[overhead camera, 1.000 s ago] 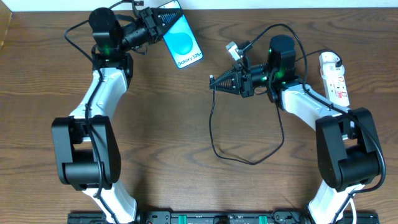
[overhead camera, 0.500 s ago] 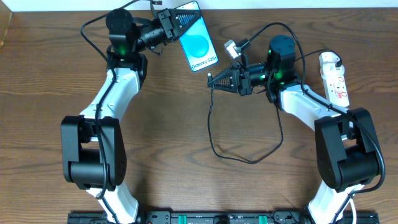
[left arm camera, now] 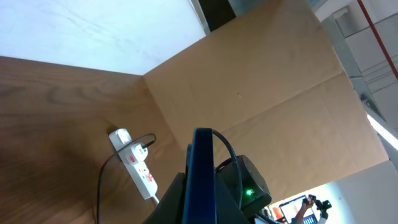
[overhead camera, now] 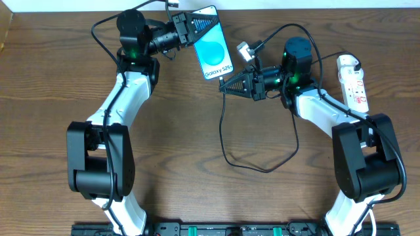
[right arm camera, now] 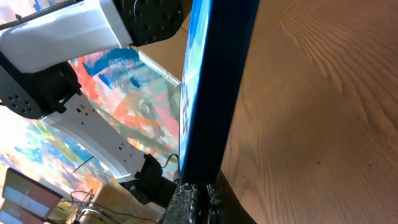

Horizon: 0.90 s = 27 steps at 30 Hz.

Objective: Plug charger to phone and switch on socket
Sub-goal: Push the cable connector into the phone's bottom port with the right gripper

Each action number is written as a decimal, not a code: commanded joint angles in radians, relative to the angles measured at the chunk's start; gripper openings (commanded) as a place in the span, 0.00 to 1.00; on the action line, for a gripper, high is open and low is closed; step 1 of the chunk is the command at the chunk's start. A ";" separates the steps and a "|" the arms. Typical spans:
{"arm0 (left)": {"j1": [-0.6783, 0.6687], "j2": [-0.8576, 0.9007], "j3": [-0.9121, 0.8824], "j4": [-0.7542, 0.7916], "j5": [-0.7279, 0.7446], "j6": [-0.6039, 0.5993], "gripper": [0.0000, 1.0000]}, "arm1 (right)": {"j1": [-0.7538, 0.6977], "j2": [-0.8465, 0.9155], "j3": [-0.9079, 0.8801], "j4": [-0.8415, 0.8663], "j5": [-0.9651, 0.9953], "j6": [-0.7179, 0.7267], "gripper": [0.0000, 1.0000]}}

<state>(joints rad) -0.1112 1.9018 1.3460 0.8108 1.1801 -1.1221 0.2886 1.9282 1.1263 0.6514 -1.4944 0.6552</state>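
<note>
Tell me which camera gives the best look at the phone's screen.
Overhead: the phone faces the camera, blue screen and white text strip visible. Left wrist shows only its thin dark edge; right wrist shows the edge plus a sliver of screen.

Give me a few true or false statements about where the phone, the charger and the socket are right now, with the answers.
1. The left gripper is clamped on the phone. True.
2. The socket lies beside the left arm. False: it lies beside the right arm.
3. The right gripper holds the charger near its tip. True.
4. The phone's screen is dark. False: it is lit bright blue.
</note>
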 commanded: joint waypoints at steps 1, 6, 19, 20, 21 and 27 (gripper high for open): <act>-0.008 -0.019 0.014 0.010 0.036 0.034 0.07 | 0.011 0.005 0.005 0.004 -0.001 0.006 0.01; -0.008 -0.019 0.014 0.003 0.039 0.041 0.07 | 0.014 0.005 0.005 0.004 -0.001 0.006 0.01; -0.008 -0.019 0.014 0.003 -0.021 0.047 0.07 | 0.023 0.005 0.005 0.004 -0.001 0.006 0.01; -0.008 -0.019 0.014 0.003 -0.021 0.048 0.07 | 0.023 0.005 0.005 0.004 -0.001 0.006 0.01; -0.008 -0.019 0.014 0.003 -0.021 0.048 0.07 | 0.023 0.005 0.005 0.004 -0.001 0.006 0.01; -0.005 -0.019 0.014 0.003 -0.002 0.049 0.07 | 0.023 0.005 0.005 0.004 -0.002 0.006 0.01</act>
<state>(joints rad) -0.1150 1.9018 1.3460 0.8051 1.1717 -1.0916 0.3046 1.9282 1.1263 0.6518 -1.4918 0.6598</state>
